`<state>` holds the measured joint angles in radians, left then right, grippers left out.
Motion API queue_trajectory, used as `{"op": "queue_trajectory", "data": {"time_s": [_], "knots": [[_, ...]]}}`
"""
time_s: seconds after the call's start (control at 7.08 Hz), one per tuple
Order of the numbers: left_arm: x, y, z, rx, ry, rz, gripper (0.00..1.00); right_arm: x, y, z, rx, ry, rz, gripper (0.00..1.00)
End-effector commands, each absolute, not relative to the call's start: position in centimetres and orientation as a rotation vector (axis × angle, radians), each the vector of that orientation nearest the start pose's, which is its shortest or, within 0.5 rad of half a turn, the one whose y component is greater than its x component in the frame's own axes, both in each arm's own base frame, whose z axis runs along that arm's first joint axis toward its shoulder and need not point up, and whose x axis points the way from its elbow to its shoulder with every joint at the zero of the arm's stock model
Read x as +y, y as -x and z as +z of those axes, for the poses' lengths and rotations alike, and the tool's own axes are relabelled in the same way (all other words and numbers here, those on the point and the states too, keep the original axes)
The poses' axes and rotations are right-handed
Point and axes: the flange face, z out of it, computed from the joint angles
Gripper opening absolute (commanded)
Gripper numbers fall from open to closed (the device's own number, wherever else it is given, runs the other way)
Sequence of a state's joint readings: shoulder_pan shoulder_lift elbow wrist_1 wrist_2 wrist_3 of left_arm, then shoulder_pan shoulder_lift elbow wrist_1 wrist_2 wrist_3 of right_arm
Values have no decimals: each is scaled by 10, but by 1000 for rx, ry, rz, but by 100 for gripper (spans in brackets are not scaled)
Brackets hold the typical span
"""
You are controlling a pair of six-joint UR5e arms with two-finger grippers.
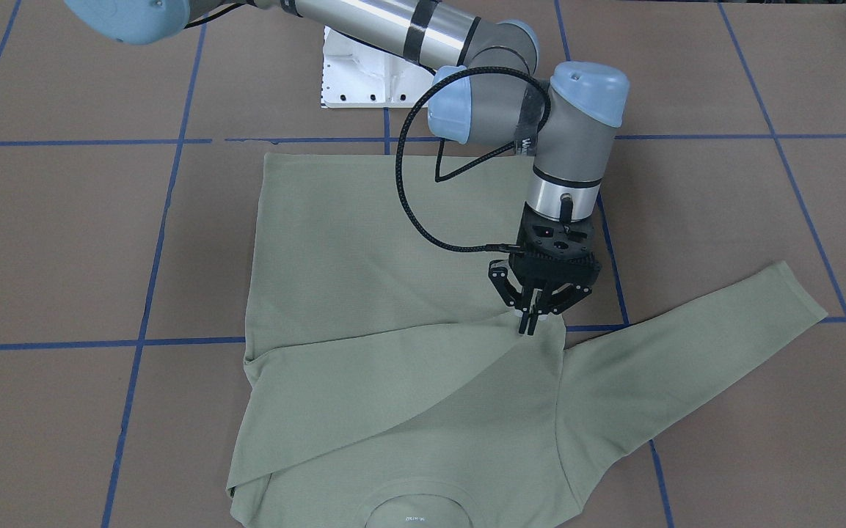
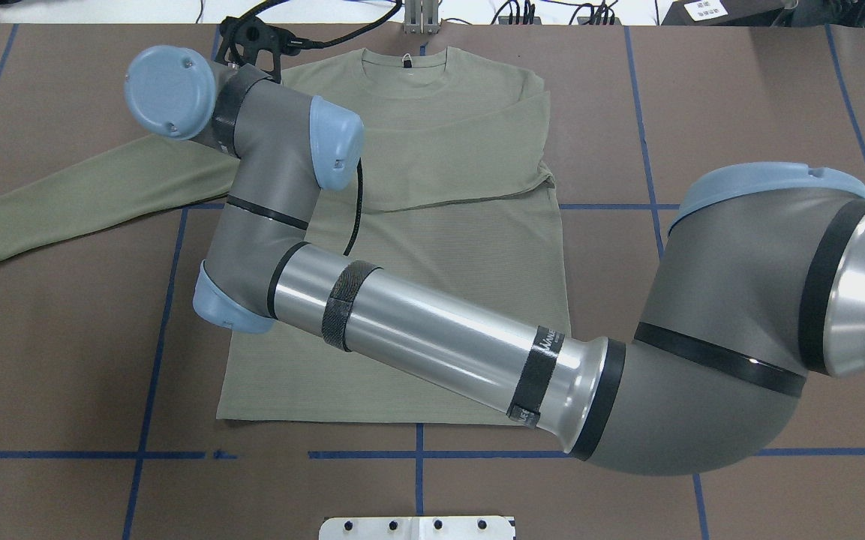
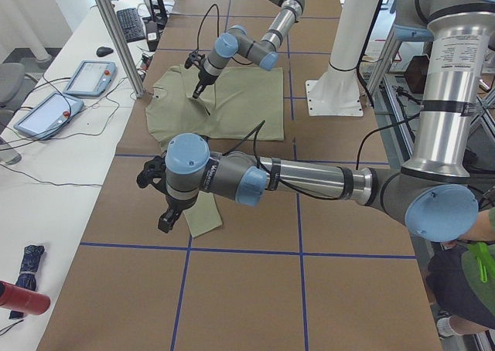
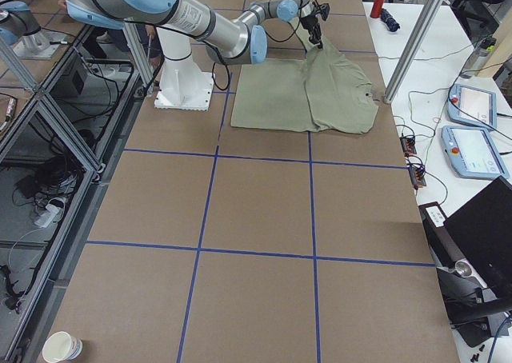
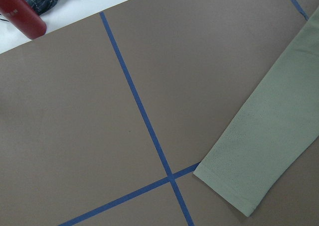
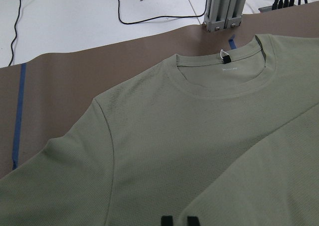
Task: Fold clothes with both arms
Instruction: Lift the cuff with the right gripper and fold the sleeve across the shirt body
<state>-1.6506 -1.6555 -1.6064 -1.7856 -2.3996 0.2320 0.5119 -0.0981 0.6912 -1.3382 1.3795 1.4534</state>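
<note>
One pale green long-sleeved shirt (image 1: 364,242) lies face up on the brown table (image 1: 63,242), hem toward the robot's base and neck toward the far edge. Its left sleeve (image 1: 393,374) lies folded across the chest, the cuff ending near the right shoulder. Its right sleeve (image 1: 694,345) stretches out flat to the robot's left.

The right gripper (image 1: 530,325) points down right at the folded cuff, with the right arm (image 2: 440,322) reaching across the shirt. Its jaws are drawn close, yet the right wrist view shows a narrow gap between the fingertips (image 6: 166,221) (whether cloth sits in that gap cannot be told). The left gripper (image 3: 165,219) hangs above the table near the outstretched cuff. Only the side view shows it, so whether its jaws are open or closed cannot be told.

The step in hand looks to be setting down the first sleeve. To do it well, the right arm should let go only with the cuff flat on the shoulder, then rise straight up so the knit is not dragged. The right sleeve would come next: a pinch at the cuff's edge and a low carry across, kept untwisted.
</note>
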Motion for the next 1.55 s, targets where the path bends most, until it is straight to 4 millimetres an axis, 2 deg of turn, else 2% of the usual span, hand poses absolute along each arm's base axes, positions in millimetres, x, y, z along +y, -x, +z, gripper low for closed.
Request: {"op": "queue_trajectory", "data": {"time_s": [0.0,0.14,0.28,0.42,0.56,0.71,0.85,0.99,1.13,1.41], "knots": [[-538,103,567,763,-445,283,100,-567,699,-24,-736,-426,421,100],[-539,103,564,761,-453,285,100,-568,697,-26,-745,-407,403,100],[-539,102,559,749,-510,308,100,-584,682,-26,-758,-363,372,100],[-540,97,551,734,-581,352,100,-615,653,-19,-778,-260,323,100],[-529,88,558,735,-614,383,100,-639,621,-2,-738,-191,284,100],[-534,22,558,772,-568,489,100,-652,580,20,-695,-164,230,100],[-533,-8,559,806,-501,441,100,-674,527,49,-716,-119,171,100],[-532,-26,560,820,-457,382,100,-699,487,77,-728,-104,130,100],[-530,-54,566,785,-431,347,100,-718,452,112,-726,-106,69,100],[-505,-106,586,747,-442,335,100,-736,360,198,-751,-120,-38,100]]}}
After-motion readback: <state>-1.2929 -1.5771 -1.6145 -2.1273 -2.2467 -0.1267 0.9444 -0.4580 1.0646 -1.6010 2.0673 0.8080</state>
